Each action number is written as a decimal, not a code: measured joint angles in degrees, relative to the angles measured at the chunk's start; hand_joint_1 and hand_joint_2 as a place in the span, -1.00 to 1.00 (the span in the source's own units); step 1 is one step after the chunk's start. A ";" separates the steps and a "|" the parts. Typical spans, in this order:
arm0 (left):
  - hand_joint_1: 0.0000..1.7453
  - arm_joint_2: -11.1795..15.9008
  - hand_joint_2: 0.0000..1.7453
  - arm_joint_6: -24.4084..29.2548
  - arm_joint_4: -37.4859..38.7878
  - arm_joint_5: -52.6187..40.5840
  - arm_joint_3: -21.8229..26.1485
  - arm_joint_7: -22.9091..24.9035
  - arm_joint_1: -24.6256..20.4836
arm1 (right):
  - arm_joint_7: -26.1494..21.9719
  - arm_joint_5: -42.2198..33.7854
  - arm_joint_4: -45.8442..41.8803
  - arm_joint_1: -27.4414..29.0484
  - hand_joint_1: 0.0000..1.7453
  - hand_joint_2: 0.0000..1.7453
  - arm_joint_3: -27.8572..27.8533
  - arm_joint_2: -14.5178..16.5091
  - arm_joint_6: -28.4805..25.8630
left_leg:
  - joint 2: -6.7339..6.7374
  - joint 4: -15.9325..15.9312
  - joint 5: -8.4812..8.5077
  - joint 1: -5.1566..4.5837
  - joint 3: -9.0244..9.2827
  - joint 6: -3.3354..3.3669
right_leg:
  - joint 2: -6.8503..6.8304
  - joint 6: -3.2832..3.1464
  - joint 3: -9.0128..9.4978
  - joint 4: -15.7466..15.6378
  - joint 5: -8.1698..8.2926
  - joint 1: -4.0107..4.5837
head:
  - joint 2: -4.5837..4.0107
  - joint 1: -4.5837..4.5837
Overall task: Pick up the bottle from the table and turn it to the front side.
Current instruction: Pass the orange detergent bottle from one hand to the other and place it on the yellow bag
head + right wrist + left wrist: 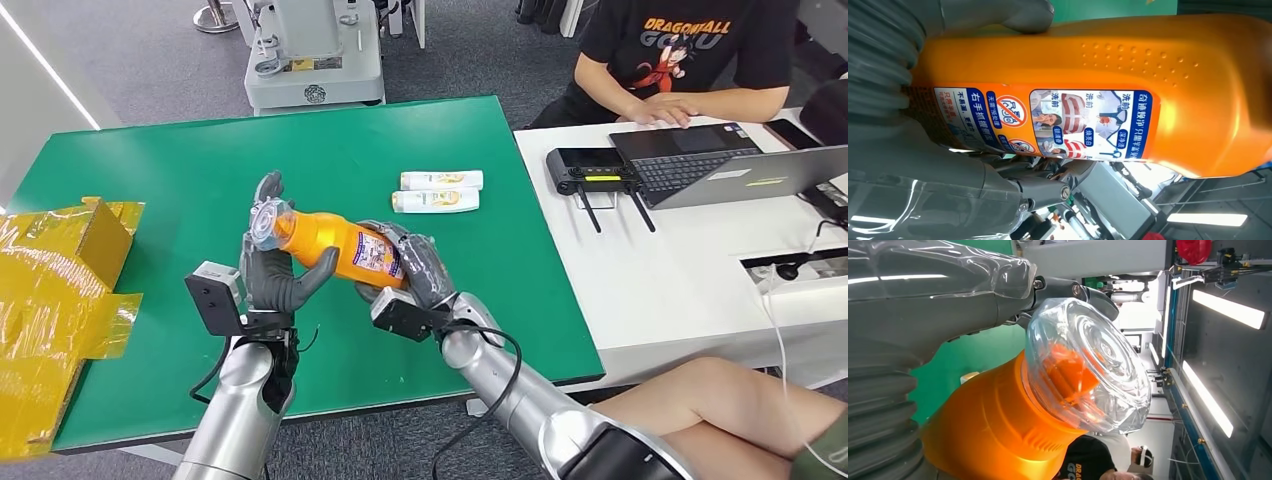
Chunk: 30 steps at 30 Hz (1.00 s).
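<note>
I see the orange bottle (335,243) held lying sideways above the green table (150,170), toward its near edge. Left hand (272,262) grips the clear-capped neck end, right hand (415,265) is clamped on the base end. Label (1048,122) faces the right wrist camera. Two small white tubes (438,191) lie near the table's right edge.

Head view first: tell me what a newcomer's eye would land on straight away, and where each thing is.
The orange bottle stands out most: it is held sideways above the green table, the left hand gripping its clear-capped end and the right hand its labelled base end. Beyond it, two small white bottles lie side by side on the table. Crumpled yellow packaging sits at the table's left edge.
</note>
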 joint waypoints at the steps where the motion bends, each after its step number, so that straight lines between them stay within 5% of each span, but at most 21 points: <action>1: -1.00 -0.07 1.00 -0.04 0.02 -0.05 0.00 0.09 0.00 | 0.03 -0.05 0.04 0.07 1.00 1.00 0.01 0.09 0.08 | 0.00 0.00 0.00 0.00 0.00 0.00 | 0.00 0.00 0.00 0.00 0.00 0.00 | 0.00 0.00; 21: -1.00 -2.06 1.00 -0.21 1.49 0.66 -0.01 1.99 -0.16 | 0.20 0.60 0.78 -0.11 1.00 1.00 0.01 3.45 -1.88 | 0.02 0.00 0.00 0.00 0.00 0.00 | 0.02 0.00 -0.03 0.00 0.00 0.00 | 0.00 0.00; 25: 0.91 -2.50 1.00 0.32 2.00 1.42 -0.04 1.84 -0.44 | 0.31 1.13 0.78 -0.54 1.00 1.00 0.01 3.76 -1.58 | 0.02 0.00 0.00 0.00 0.00 0.00 | 0.02 0.00 -0.03 0.00 0.00 0.00 | 0.00 0.00; 30: 1.00 -2.71 1.00 1.19 2.12 2.98 -0.07 1.27 -0.24 | 0.86 1.28 1.27 -0.99 1.00 1.00 -0.07 4.31 -1.03 | 0.02 0.00 0.00 0.00 0.00 0.00 | 0.02 0.00 -0.03 0.00 0.00 0.00 | 0.00 -0.01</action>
